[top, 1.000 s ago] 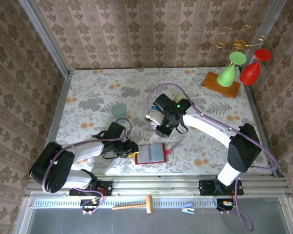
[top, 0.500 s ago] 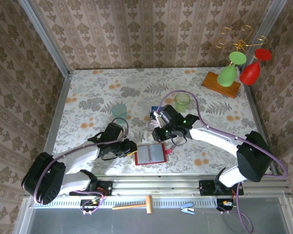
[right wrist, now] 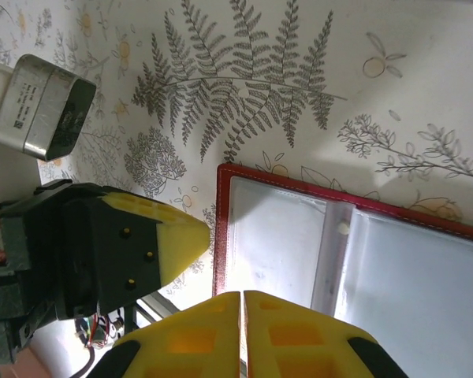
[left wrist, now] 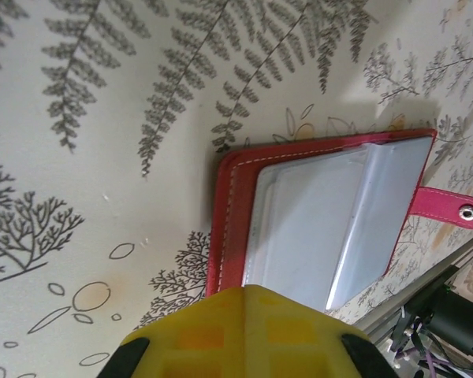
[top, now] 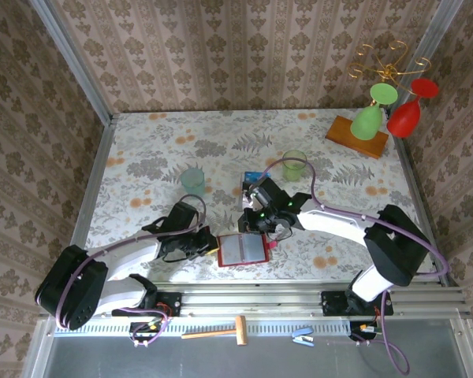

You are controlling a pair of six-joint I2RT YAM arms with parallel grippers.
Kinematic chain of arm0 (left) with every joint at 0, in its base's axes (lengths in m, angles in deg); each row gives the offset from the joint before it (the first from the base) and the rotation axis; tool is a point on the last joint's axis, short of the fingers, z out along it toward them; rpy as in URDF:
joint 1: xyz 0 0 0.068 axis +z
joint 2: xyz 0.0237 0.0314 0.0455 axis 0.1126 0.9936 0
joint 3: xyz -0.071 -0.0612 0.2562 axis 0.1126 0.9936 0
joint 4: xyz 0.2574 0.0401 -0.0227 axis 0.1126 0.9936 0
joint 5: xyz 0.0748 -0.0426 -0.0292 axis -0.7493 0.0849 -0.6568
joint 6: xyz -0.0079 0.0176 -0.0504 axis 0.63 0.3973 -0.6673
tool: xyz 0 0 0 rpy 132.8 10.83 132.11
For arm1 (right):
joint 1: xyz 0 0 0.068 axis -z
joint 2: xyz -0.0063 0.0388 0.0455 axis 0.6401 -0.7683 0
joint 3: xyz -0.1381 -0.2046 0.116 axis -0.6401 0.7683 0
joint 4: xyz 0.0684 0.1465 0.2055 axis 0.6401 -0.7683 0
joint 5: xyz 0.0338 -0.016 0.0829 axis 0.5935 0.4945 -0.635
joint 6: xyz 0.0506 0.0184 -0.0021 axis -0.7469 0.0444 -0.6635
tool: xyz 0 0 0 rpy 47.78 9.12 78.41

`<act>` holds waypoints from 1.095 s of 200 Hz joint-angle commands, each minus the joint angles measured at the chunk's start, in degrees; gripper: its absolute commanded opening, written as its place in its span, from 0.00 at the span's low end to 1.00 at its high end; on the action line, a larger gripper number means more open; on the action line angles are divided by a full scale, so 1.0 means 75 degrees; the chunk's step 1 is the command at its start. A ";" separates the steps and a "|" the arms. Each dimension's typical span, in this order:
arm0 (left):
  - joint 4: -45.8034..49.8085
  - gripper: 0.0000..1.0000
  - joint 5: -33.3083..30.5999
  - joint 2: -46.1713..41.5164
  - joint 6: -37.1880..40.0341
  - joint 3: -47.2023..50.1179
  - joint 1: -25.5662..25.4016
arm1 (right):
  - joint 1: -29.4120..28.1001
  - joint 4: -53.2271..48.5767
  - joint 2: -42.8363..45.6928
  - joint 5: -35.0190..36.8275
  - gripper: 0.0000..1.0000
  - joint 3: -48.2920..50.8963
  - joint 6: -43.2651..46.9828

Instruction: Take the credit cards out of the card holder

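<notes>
**Wallet open, both jaws shut: now find a card edge**

The wallet [top: 243, 249] lies open and flat at the near edge of the counter [top: 154, 146]. Its grey sleeves [left wrist: 315, 228] face up and its tab [left wrist: 449, 211] sticks out to the right. No card edge shows plainly in those sleeves, so I cannot tell whether the pale card sits inside. What looks like a small blue card [top: 248, 180] lies farther back on the counter, apart from the wallet.

The left jaws are closed, tip right at the wallet's left border, with nothing visible between them. The right jaws are closed too, pads together, hanging above the open sleeves. I cannot tell whether they nip a sleeve.

Here is how I'd play it. The left jaws press the red border down so the wallet can neither slide nor fold shut. The right jaws part a little, find a sleeve mouth, pinch the card alone and draw it out flat along the sleeve. Pull upward instead and the whole wallet probably lifts. With the counter's edge this close, a dragged wallet could go over.
</notes>
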State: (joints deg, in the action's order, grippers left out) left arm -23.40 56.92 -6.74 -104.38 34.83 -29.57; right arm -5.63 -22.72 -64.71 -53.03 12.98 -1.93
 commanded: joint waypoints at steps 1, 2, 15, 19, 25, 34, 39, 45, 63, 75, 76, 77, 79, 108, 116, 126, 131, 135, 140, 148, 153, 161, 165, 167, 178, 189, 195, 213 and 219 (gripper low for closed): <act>-0.0195 0.03 0.0132 0.0129 -0.0065 0.0117 -0.0018 | -0.0144 0.0358 -0.0226 -0.0366 0.12 0.0072 -0.0426; -0.0199 0.03 0.0137 0.0132 -0.0068 0.0120 -0.0021 | -0.0154 0.0361 -0.0243 -0.0366 0.12 0.0066 -0.0438; -0.0246 0.03 0.0146 0.0181 -0.0065 0.0153 -0.0024 | -0.0203 0.0436 -0.0358 -0.0406 0.13 0.0039 -0.0512; -0.0260 0.03 0.0150 0.0193 -0.0071 0.0158 -0.0024 | -0.0218 0.0468 -0.0387 -0.0404 0.13 0.0037 -0.0526; -0.0280 0.03 0.0164 0.0214 -0.0062 0.0170 -0.0024 | -0.0234 0.0501 -0.0439 -0.0427 0.13 0.0026 -0.0561; -0.0307 0.03 0.0170 0.0250 -0.0049 0.0186 -0.0024 | -0.0261 0.0545 -0.0510 -0.0454 0.14 0.0026 -0.0608; -0.0307 0.03 0.0166 0.0269 -0.0037 0.0173 -0.0024 | -0.0276 0.0558 -0.0540 -0.0460 0.14 0.0019 -0.0638; -0.0312 0.03 0.0166 0.0296 -0.0026 0.0170 -0.0018 | -0.0285 0.0564 -0.0602 -0.0480 0.14 0.0008 -0.0656; -0.0349 0.03 0.0179 0.0387 -0.0002 0.0170 -0.0023 | -0.0325 0.0518 -0.0766 -0.0518 0.15 -0.0024 -0.0683; -0.0358 0.03 0.0168 0.0437 0.0005 0.0170 -0.0024 | -0.0355 0.0485 -0.0835 -0.0513 0.15 -0.0034 -0.0671; -0.0362 0.03 0.0167 0.0438 0.0014 0.0170 -0.0024 | -0.0366 0.0483 -0.0840 -0.0504 0.15 -0.0034 -0.0673; -0.0358 0.03 0.0166 0.0439 0.0018 0.0170 -0.0024 | -0.0371 0.0477 -0.0854 -0.0499 0.15 -0.0034 -0.0679; -0.0370 0.03 0.0160 0.0449 0.0016 0.0179 -0.0024 | -0.0366 0.0457 -0.0868 -0.0496 0.15 -0.0040 -0.0675; -0.0341 0.03 0.0129 0.0463 0.0031 0.0170 -0.0016 | -0.0434 0.0324 -0.1074 -0.0497 0.16 -0.0100 -0.0706; -0.0325 0.03 0.0109 0.0461 0.0041 0.0171 -0.0012 | -0.0451 0.0329 -0.1111 -0.0507 0.16 -0.0098 -0.0729; -0.0289 0.03 0.0107 0.0458 0.0064 0.0165 -0.0012 | -0.0477 0.0338 -0.1162 -0.0512 0.16 -0.0096 -0.0754; -0.0284 0.03 0.0107 0.0473 0.0069 0.0159 -0.0010 | -0.0491 0.0353 -0.1198 -0.0511 0.17 -0.0092 -0.0776; -0.0282 0.03 0.0103 0.0475 0.0072 0.0159 -0.0006 | -0.0498 0.0343 -0.1212 -0.0521 0.17 -0.0100 -0.0789; -0.0273 0.03 0.0091 0.0475 0.0074 0.0164 -0.0012 | -0.0516 0.0358 -0.1242 -0.0524 0.18 -0.0092 -0.0808; -0.0272 0.03 0.0106 0.0486 0.0084 0.0160 0.0002 | -0.0529 0.0372 -0.1278 -0.0529 0.18 -0.0100 -0.0826; -0.0271 0.03 0.0101 0.0487 0.0081 0.0159 0.0000 | -0.0548 0.0386 -0.1291 -0.0533 0.19 -0.0103 -0.0837; -0.0252 0.03 0.0107 0.0487 0.0081 0.0159 0.0001 | -0.0564 0.0399 -0.1328 -0.0534 0.19 -0.0113 -0.0858; -0.0256 0.03 0.0100 0.0483 0.0081 0.0159 0.0000 | -0.0585 0.0409 -0.1347 -0.0531 0.20 -0.0116 -0.0868; -0.0259 0.03 0.0099 0.0486 0.0081 0.0159 -0.0001 | -0.0587 0.0411 -0.1354 -0.0530 0.20 -0.0121 -0.0872; -0.0238 0.03 0.0096 0.0480 0.0093 0.0147 0.0000 | -0.0610 0.0401 -0.1402 -0.0530 0.22 -0.0146 -0.0885; -0.0220 0.03 0.0095 0.0487 0.0114 0.0132 0.0007 | -0.0625 0.0389 -0.1441 -0.0518 0.24 -0.0171 -0.0893; -0.0211 0.03 0.0084 0.0487 0.0114 0.0131 0.0012 | -0.0622 0.0371 -0.1451 -0.0508 0.25 -0.0174 -0.0896; -0.0214 0.03 0.0065 0.0487 0.0107 0.0120 0.0020 | -0.0636 0.0309 -0.1488 -0.0466 0.26 -0.0202 -0.0874; -0.0210 0.03 0.0067 0.0499 0.0105 0.0112 0.0023 | -0.0637 0.0273 -0.1489 -0.0451 0.26 -0.0212 -0.0862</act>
State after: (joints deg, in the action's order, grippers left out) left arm -25.78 57.54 -3.66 -104.47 35.42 -29.57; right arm -9.98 -19.18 -74.89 -56.37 12.91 -8.03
